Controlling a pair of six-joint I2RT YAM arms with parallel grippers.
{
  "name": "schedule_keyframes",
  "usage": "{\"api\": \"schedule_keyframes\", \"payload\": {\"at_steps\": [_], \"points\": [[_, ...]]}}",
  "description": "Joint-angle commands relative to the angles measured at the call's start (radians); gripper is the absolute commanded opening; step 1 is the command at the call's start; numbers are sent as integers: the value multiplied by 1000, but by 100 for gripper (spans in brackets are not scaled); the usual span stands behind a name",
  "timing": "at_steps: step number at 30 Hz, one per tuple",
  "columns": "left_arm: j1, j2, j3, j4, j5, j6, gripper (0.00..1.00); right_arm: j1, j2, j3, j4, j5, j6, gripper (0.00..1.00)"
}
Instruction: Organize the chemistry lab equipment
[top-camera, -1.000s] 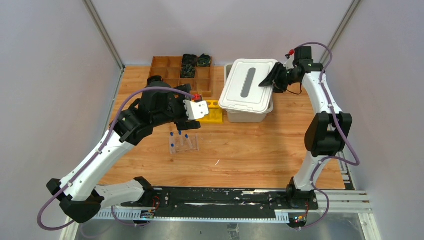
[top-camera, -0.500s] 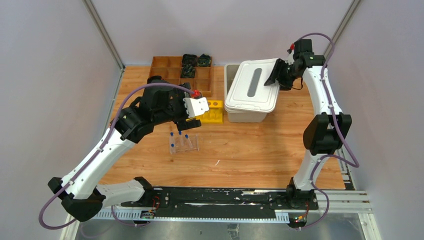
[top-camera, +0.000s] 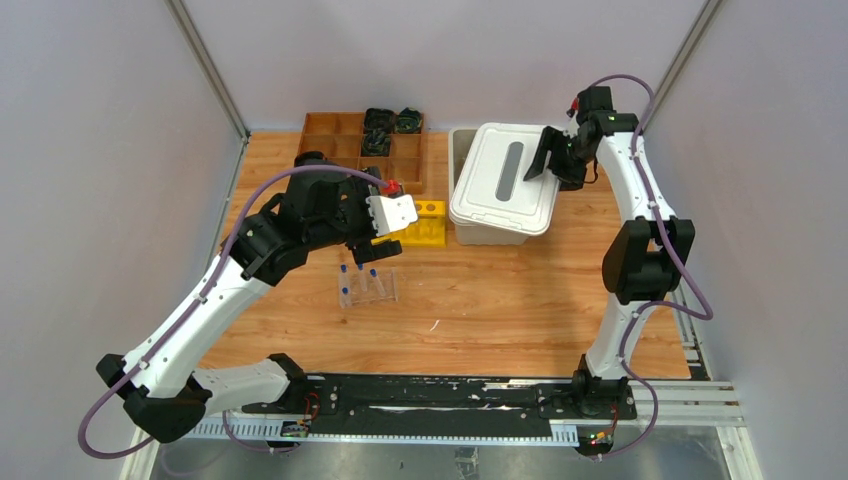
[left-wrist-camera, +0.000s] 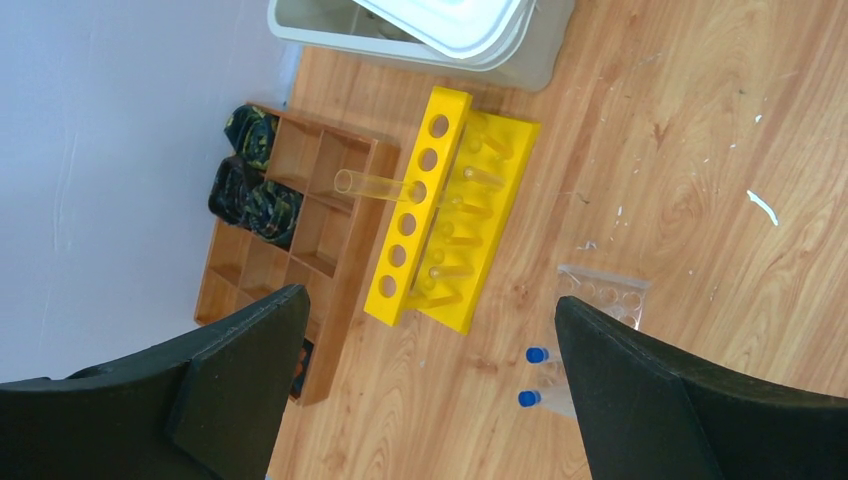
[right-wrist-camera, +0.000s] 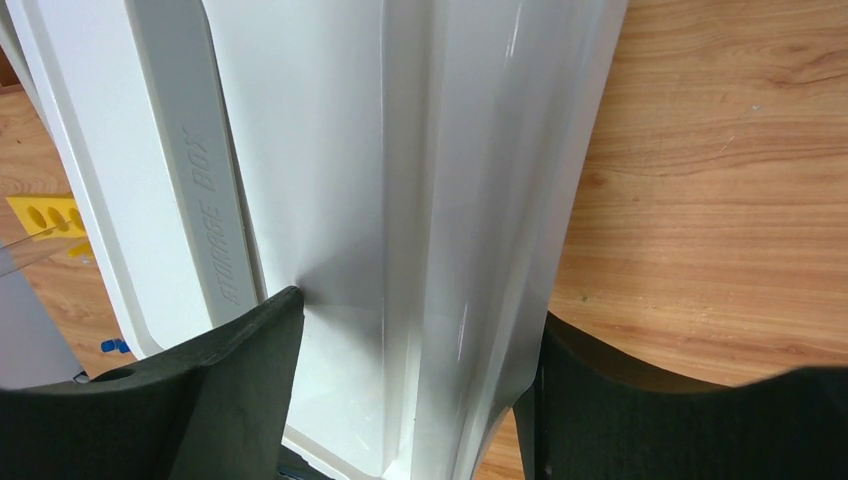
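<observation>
The step in hand looks like closing the white storage box (top-camera: 461, 150). Its lid (top-camera: 505, 175) lies askew on top, leaving the far left corner of the box uncovered. The right hand (right-wrist-camera: 418, 315) straddles the lid's right rim, one finger on either side, but I cannot tell whether it is pinching the rim or standing loose around it. The left hand (left-wrist-camera: 430, 305) is fully released and carries nothing. It hovers over the yellow test-tube rack (left-wrist-camera: 452, 215), which holds one thin glass tube (left-wrist-camera: 375, 183). Just nearer on the desk (top-camera: 500, 300), the small blue-capped tubes (left-wrist-camera: 537, 355) stand in a clear holder (left-wrist-camera: 605, 295). Next, the lid probably needs straightening on the box. The left hand can then come down squarely over one tube, clear of its neighbours.
</observation>
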Motion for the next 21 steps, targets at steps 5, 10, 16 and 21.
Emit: {"api": "schedule_keyframes", "payload": {"at_steps": [5, 10, 16, 21], "points": [[6, -6, 57, -33, 46, -55, 100, 15, 29, -11, -47, 184, -124, 74], [8, 0, 79, -79, 104, -108, 100, 28, 53, -6, -37, 197, -139, 76], [8, 5, 83, -97, 123, -114, 100, 66, 76, -32, 1, 240, -181, 77], [8, 8, 84, -100, 138, -118, 100, 78, 73, -22, 29, 259, -186, 78]]}}
